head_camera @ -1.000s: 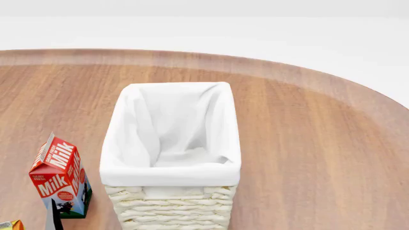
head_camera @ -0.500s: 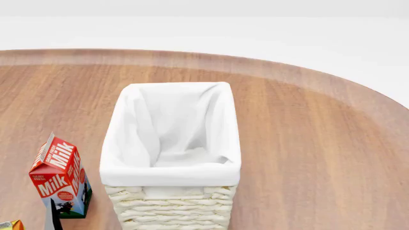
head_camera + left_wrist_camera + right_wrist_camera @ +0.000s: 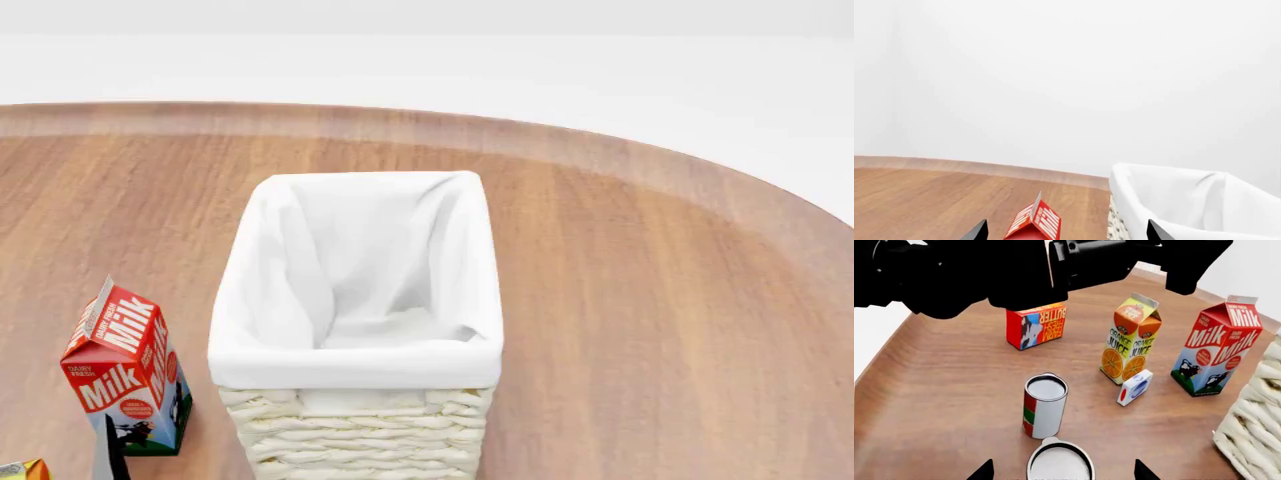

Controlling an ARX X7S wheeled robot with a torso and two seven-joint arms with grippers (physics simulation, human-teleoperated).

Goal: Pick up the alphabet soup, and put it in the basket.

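In the right wrist view two cans stand on the wooden table. One can [image 3: 1044, 407] has a red, green and white label. Of the other can [image 3: 1060, 460] only the grey lid shows, so I cannot tell which is the alphabet soup. My right gripper [image 3: 1062, 472] is open, with a fingertip on each side of that lid and apart from it. The cream wicker basket [image 3: 354, 425] with white lining stands mid-table and looks empty; it also shows in the left wrist view [image 3: 1187, 202] and the right wrist view [image 3: 1254, 432]. My left gripper [image 3: 1067, 234] is open, just in front of the milk carton's top.
A milk carton [image 3: 127, 370] stands left of the basket and also shows in both wrist views [image 3: 1034, 224] [image 3: 1217, 352]. An orange juice carton [image 3: 1131, 342], a butter box [image 3: 1035, 326] and a small white box [image 3: 1134, 386] stand near the cans. The black left arm [image 3: 987, 270] hangs above them.
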